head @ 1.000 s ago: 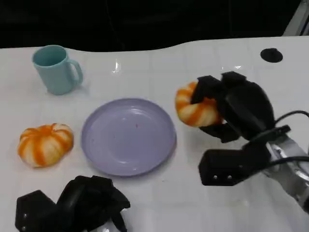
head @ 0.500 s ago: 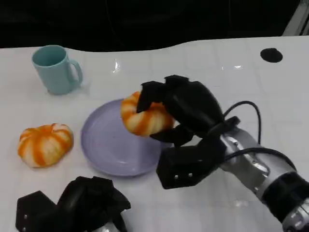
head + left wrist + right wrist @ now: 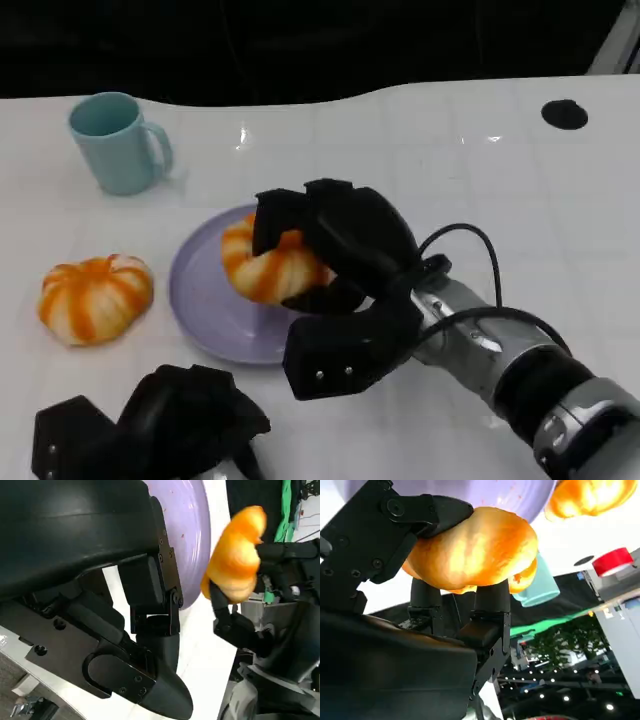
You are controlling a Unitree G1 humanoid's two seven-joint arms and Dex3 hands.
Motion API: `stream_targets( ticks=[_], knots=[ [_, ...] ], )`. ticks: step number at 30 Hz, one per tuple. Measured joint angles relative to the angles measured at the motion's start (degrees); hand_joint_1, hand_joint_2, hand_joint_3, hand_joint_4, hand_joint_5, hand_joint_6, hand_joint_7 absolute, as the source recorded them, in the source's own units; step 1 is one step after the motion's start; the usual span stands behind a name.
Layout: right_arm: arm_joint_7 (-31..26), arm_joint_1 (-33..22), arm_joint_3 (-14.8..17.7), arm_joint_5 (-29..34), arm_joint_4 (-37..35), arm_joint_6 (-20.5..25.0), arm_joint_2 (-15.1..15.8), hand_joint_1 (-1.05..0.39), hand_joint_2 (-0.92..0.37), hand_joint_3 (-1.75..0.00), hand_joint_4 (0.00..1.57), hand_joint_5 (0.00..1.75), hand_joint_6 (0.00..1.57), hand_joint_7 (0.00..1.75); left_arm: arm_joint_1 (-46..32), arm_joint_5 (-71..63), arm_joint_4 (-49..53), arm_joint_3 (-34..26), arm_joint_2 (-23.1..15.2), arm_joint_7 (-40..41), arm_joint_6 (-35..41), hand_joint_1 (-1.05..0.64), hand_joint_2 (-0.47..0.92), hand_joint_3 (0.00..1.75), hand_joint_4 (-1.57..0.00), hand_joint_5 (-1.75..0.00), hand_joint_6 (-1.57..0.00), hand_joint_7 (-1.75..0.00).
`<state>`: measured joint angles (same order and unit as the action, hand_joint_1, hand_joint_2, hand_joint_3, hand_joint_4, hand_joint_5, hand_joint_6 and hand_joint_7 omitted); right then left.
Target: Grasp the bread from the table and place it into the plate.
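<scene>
An orange-and-white striped bread (image 3: 268, 268) is gripped by my right hand (image 3: 340, 250) over the lavender plate (image 3: 205, 300); I cannot tell whether it touches the plate. The right wrist view shows the bread (image 3: 475, 550) clamped between black fingers (image 3: 492, 597), with the plate (image 3: 485, 492) beyond. In the left wrist view the same bread (image 3: 237, 557) hangs beside the plate (image 3: 192, 535), held by my right hand (image 3: 235, 622). A second striped bread (image 3: 95, 297) lies on the table left of the plate. My left hand (image 3: 165, 425) rests at the near edge with its fingers curled in, holding nothing.
A teal mug (image 3: 118, 142) stands at the back left, also seen as the mug (image 3: 540, 587) in the right wrist view. A small black disc (image 3: 565, 113) sits at the back right. The white table (image 3: 450, 170) ends at a dark far edge.
My right hand has carried the bread leftward from right of the plate to over the plate's middle, and it is still at about the same height. The left hand and the second bread have stayed put.
</scene>
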<state>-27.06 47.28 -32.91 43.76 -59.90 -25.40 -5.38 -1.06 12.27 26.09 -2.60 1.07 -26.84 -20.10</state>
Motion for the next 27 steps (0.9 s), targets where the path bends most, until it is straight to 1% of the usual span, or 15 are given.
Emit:
stream_targets(
  ticks=[1, 2, 3, 4, 5, 6, 8, 12, 16, 20, 23, 27],
  knots=[
    [-0.22, 0.02, -0.02, 0.02, -0.44, -0.19, -0.03, -0.27, -0.71, -0.42, 0.69, 1.33, 0.95, 0.32, 0.0, 0.0, 0.0, 0.0, 0.0, 0.0, 0.0, -1.05, 0.79, 0.0, -1.5, -0.93, -1.57, -0.48],
    [-0.27, 0.03, -0.03, 0.02, -0.76, -0.3, -0.04, -0.29, -0.76, -0.37, 0.61, 1.18, 0.9, 0.21, -0.01, 0.02, 0.0, 0.0, 0.0, 0.0, 0.0, -1.05, 0.79, 0.0, -1.5, -0.93, -1.57, -0.48],
    [0.03, 0.05, -0.03, -0.01, -1.04, -0.32, -0.06, -0.34, -0.83, -0.28, 0.49, 0.92, 0.79, 0.1, -0.04, 0.07, 0.0, 0.01, 0.02, 0.0, 0.0, -1.05, 0.79, 0.0, -1.5, -0.93, -1.57, -0.48],
    [0.82, 0.1, -0.03, -0.08, -1.29, -0.32, -0.06, -0.36, -0.87, -0.22, 0.45, 0.78, 0.74, 0.05, -0.08, 0.11, -0.01, 0.01, 0.03, 0.0, 0.0, -1.05, 0.79, 0.0, -1.5, -0.93, -1.57, -0.48],
    [2.05, 0.18, -0.02, -0.12, -1.5, -0.22, -0.05, -0.43, -0.9, -0.18, 0.33, 0.63, 0.62, 0.02, -0.12, 0.11, -0.01, 0.02, 0.03, 0.0, 0.0, -1.05, 0.79, 0.0, -1.5, -0.93, -1.57, -0.48],
    [3.54, 0.26, -0.03, -0.18, -1.57, -0.06, -0.01, -0.49, -0.91, -0.16, 0.25, 0.56, 0.53, 0.01, -0.16, 0.09, -0.05, 0.04, 0.03, 0.0, 0.0, -1.05, 0.79, 0.01, -1.51, -0.93, -1.57, -0.49],
    [7.09, 0.36, 0.06, -0.67, -1.35, 0.5, 0.42, -0.59, -0.92, -0.16, 0.13, 0.47, 0.41, 0.0, -0.24, -0.05, -0.36, 0.17, 0.04, 0.02, 0.0, -1.05, 0.79, 0.0, -1.51, -0.93, -1.57, -0.49],
    [12.09, 0.39, 0.2, -1.31, 1.17, 1.53, 1.0, -0.7, -0.92, -0.22, 0.01, 0.4, 0.27, 0.0, -0.24, -0.04, -0.74, 0.24, 0.04, 0.04, 0.01, -1.05, 0.79, 0.0, -1.51, -0.93, -1.57, -0.49],
    [14.4, 0.37, 0.27, -1.89, 3.68, 2.14, 1.51, -0.75, -0.92, -0.27, 0.0, 0.31, 0.22, 0.0, -0.24, 0.03, -0.74, 0.23, 0.03, 0.02, 0.01, -1.05, 0.8, 0.01, -1.5, -0.93, -1.57, -0.48],
    [16.41, -0.17, 0.38, -2.28, 6.5, 3.06, 2.21, -0.76, -0.92, -0.27, 0.0, 0.29, 0.2, 0.0, -0.22, 0.04, -0.7, 0.19, 0.02, 0.02, 0.01, -1.05, 0.8, 0.01, -1.51, -0.93, -1.57, -0.48],
    [17.19, -1.0, 0.38, -2.27, 9.2, 3.74, 3.1, -0.78, -0.92, -0.28, 0.01, 0.32, 0.21, 0.01, -0.18, 0.03, -0.58, 0.18, 0.0, 0.02, 0.0, -1.05, 0.8, 0.01, -1.51, -0.93, -1.57, -0.48],
    [17.7, -2.9, 0.55, -2.37, 13.33, 3.89, 4.47, -0.76, -0.92, -0.28, 0.04, 0.38, 0.24, 0.02, -0.13, 0.01, -0.49, 0.17, -0.04, 0.03, 0.0, -1.05, 0.8, 0.01, -1.51, -0.93, -1.57, -0.48]
  ],
)
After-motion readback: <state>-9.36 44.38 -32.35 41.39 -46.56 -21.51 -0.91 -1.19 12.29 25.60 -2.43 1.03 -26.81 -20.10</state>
